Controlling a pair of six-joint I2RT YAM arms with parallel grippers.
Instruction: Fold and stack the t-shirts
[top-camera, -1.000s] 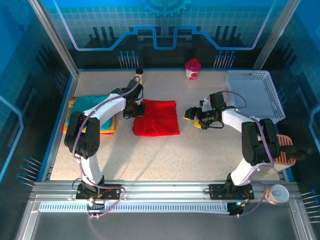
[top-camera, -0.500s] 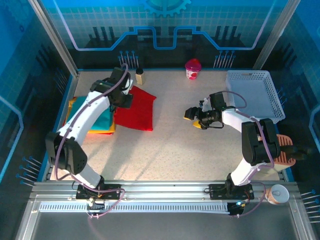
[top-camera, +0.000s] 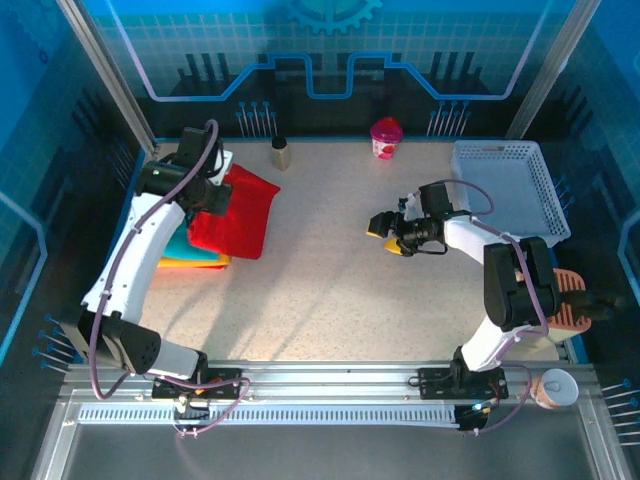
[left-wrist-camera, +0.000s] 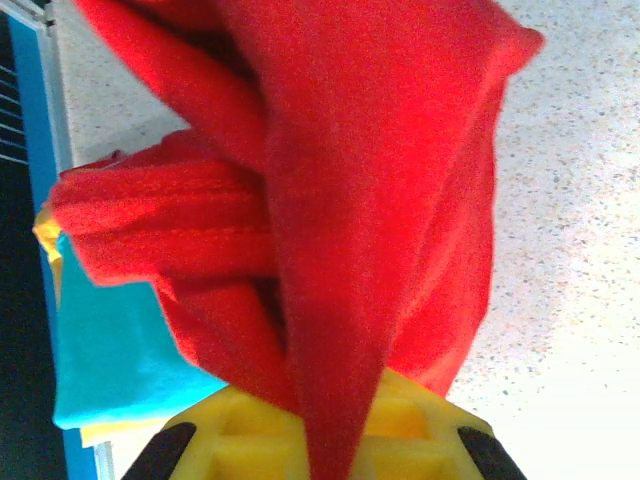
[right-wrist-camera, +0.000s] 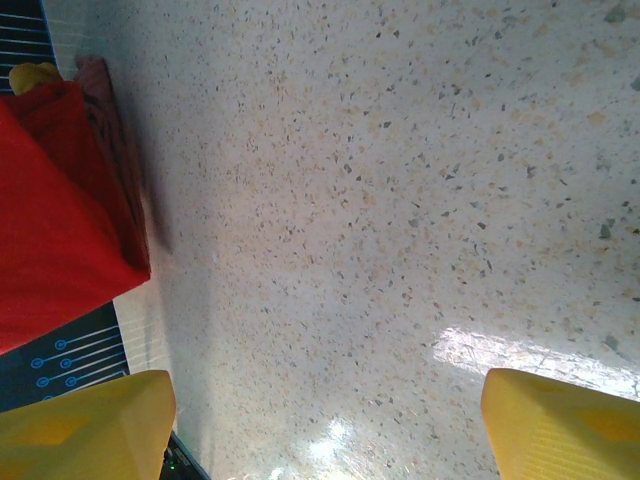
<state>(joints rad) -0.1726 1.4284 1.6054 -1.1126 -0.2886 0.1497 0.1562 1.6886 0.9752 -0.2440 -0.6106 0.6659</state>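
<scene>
1. The table (top-camera: 330, 290) gives flat room for folding.
2. The red t-shirt (top-camera: 238, 208) hangs by the table's left side, partly over the pile, likely so it can land on top.
3. The pile (top-camera: 178, 247) of folded shirts lies underneath.
4. The left gripper (top-camera: 212, 192) pinches the red t-shirt tight.
5. The right gripper (top-camera: 385, 225) is spread wide, holding nothing.

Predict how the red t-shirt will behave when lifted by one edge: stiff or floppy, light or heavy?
Probably floppy: the red t-shirt droops in loose folds from the left gripper. Likely light, since one small pinch seems to lift it. Its fold may well slip apart when set down.
</scene>
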